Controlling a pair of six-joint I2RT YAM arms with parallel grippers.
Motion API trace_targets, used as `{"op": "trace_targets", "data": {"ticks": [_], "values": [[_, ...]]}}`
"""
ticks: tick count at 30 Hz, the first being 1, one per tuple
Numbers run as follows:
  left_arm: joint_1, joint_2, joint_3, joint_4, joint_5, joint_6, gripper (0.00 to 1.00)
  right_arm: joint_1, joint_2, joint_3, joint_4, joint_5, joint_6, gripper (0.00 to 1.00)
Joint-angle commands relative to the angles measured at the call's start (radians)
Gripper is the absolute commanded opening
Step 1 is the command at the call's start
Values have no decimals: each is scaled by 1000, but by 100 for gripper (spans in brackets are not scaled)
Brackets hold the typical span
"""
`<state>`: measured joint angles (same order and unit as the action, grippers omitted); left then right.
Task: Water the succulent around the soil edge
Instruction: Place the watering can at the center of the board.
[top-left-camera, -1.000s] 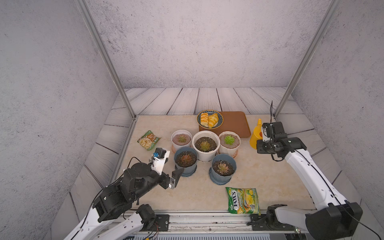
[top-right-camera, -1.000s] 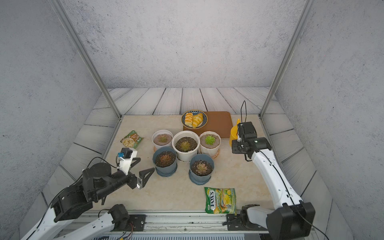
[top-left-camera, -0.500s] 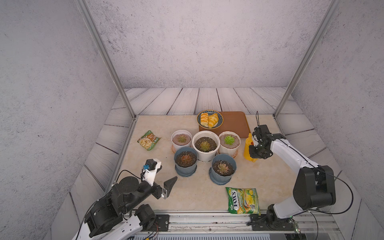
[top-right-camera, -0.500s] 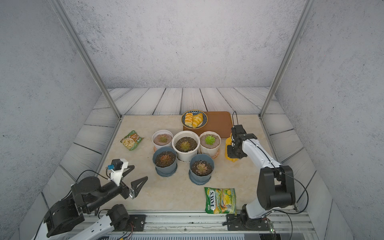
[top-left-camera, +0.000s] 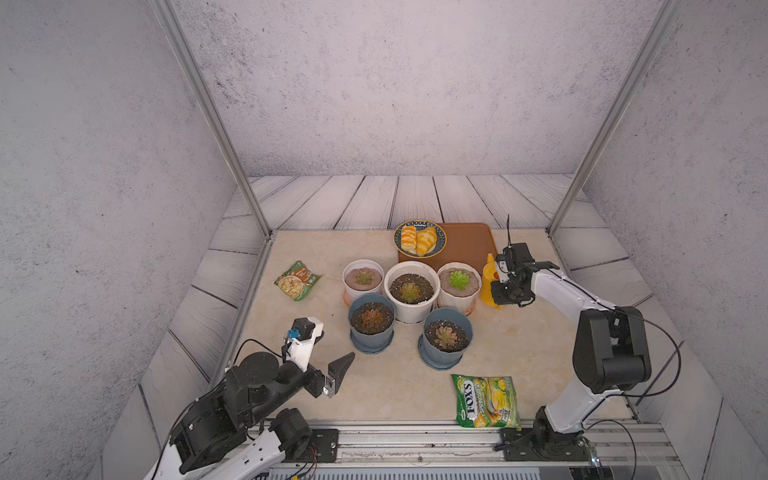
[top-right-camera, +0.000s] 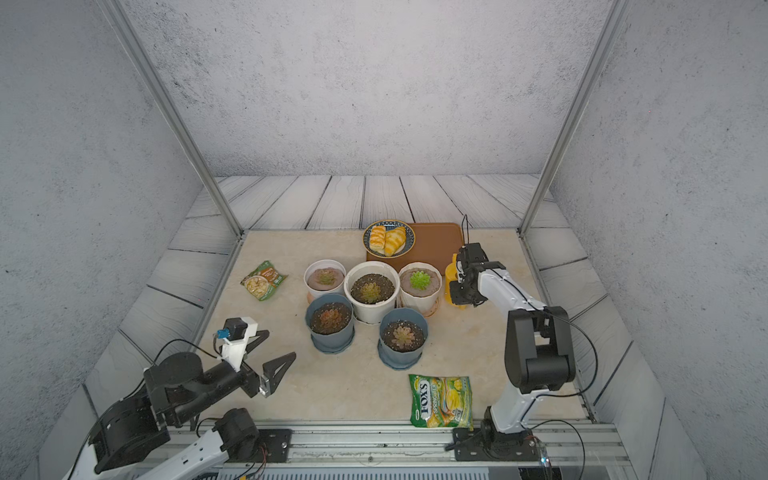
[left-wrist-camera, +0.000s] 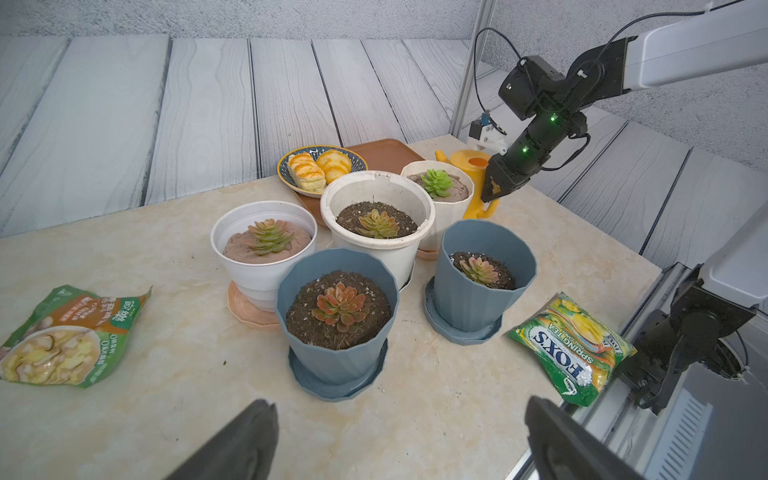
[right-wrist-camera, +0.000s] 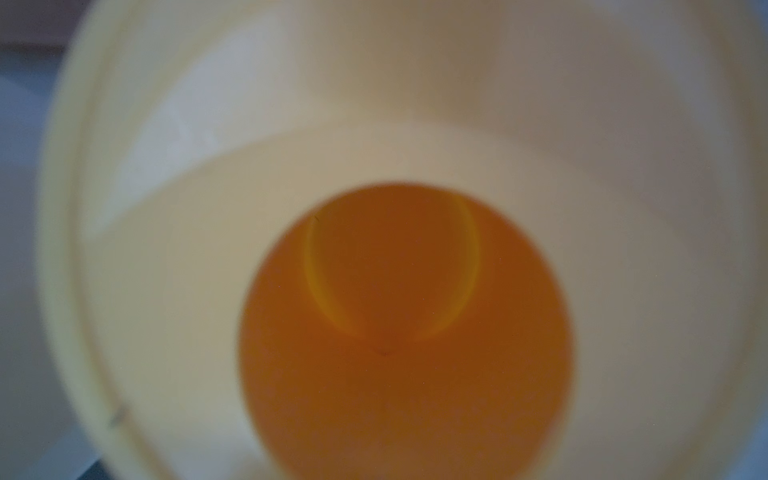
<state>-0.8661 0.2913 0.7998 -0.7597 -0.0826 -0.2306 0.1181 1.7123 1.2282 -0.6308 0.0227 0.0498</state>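
We have swung the yellow watering can (top-left-camera: 488, 279), handle pinched in our right gripper (left-wrist-camera: 494, 192), down beside the green succulent's pot (top-left-camera: 455, 301); our left gripper (top-right-camera: 277, 345), gaping, idles, pouring seemingly over.

Bright, even, diffuse light from overhead in both top views, with only short, soft shadows beside the pots (top-left-camera: 411, 311) on the pale table (top-left-camera: 386, 386). Sharp throughout, yet frame posts (top-left-camera: 210, 112) splayed outward by wide-angle distortion. Crisp in the left wrist view as well, bowed toward the edges, with white glare on the candy bag (left-wrist-camera: 575, 374) and dark, soft fingers (left-wrist-camera: 245, 444) nearest the lens. Wholly out of focus in the right wrist view: just a yellow-orange smear of watering can (right-wrist-camera: 407, 332), far too close.
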Motion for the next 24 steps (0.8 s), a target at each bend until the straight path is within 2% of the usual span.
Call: {"op": "trace_targets", "data": {"ticks": [1,4,5,6,7,12,16,18,20,22,24], "values": [[3,3,-8,0,-9,13,98,-11,31,34,-30,-10,-25,34],[3,4,-7,0,-8,14,98,-11,-22,14,-24,-5,-7,46],[3,3,-7,1,-8,14,98,-9,-52,-6,-13,-2,4,53],[3,2,-7,1,-8,13,98,-12,-82,-25,2,5,12,88],[3,0,-7,0,-8,16,98,-11,-120,-52,25,17,26,99],[3,-1,-8,1,-8,16,98,-12,-320,-229,199,55,65,99],[3,-2,-8,-1,-12,14,98,-12,-506,-417,412,56,77,99],[3,-5,-8,0,-17,13,98,-12,-590,-528,553,82,65,99],[3,-7,-10,1,-22,14,98,-11,-658,-685,770,104,37,99],[3,-12,-13,0,-26,14,98,-11,-692,-837,1006,78,-46,99],[3,-14,-17,3,-30,16,98,-12,-701,-958,1202,106,-63,99]]}}
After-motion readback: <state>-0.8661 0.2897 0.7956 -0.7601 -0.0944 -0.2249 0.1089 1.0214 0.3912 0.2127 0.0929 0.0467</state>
